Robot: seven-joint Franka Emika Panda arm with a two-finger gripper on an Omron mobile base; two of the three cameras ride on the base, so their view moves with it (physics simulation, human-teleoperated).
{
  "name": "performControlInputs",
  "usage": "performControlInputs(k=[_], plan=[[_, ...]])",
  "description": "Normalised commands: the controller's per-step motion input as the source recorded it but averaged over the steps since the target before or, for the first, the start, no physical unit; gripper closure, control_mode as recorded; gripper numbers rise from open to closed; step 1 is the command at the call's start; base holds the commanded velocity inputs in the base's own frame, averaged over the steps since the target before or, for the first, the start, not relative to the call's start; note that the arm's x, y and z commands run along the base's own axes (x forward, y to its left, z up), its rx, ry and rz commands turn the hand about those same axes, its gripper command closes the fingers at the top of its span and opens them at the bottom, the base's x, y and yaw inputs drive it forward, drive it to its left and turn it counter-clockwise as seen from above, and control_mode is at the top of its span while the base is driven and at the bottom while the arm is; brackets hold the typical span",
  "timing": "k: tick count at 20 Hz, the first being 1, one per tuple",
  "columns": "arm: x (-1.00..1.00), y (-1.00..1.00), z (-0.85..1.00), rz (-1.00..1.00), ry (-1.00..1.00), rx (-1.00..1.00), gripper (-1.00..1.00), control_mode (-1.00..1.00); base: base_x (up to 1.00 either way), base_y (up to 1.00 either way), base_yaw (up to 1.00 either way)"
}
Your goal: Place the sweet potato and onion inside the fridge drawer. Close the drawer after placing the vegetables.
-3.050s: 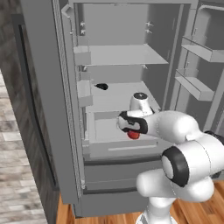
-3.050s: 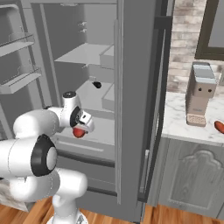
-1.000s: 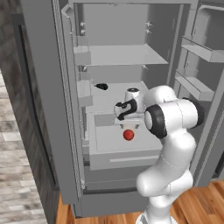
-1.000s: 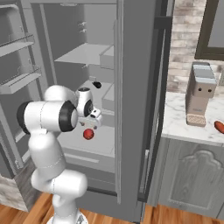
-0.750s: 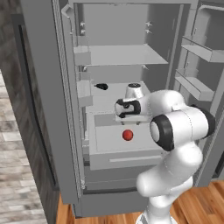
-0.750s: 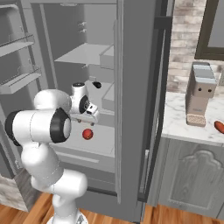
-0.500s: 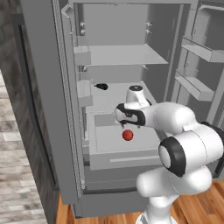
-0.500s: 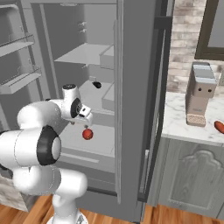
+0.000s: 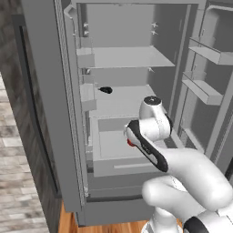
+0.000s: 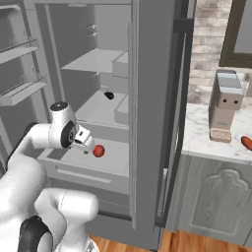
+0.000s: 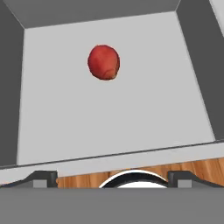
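Onion (image 11: 103,62) loose beneath spread fingers (image 11: 43,178)

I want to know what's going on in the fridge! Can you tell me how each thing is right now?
onion: lying loose on the drawer floor, nothing holding it.
fridge drawer: pulled out, open.
sweet potato: on the counter beside the fridge, not in the drawer yet.
gripper: open, empty, above the drawer.
fridge door: swung open.
small black object: sitting on a fridge shelf.
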Motion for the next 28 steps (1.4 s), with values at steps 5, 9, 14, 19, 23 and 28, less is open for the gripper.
performControlInputs(k=[5,9,14,19,23,28], plan=[[-0.59,0.0,0.13,0.0,-0.06,0.0,-1.0,-1.0,0.0,0.0,0.0],[-0.01,0.03,0.0,0.01,0.0,-0.01,-1.0,-1.0,0.0,0.0,0.0],[-0.23,-0.08,-0.06,0.0,-0.08,0.01,-1.0,-1.0,0.0,0.0,0.0],[0.0,0.0,0.0,0.0,0.0,0.0,-1.0,1.0,-1.0,0.01,-0.03],[0.0,0.0,0.0,0.0,0.0,0.0,-1.0,1.0,-1.0,0.0,-0.12],[0.0,0.0,0.0,0.0,0.0,0.0,-1.0,1.0,-0.84,-0.11,-0.53]])
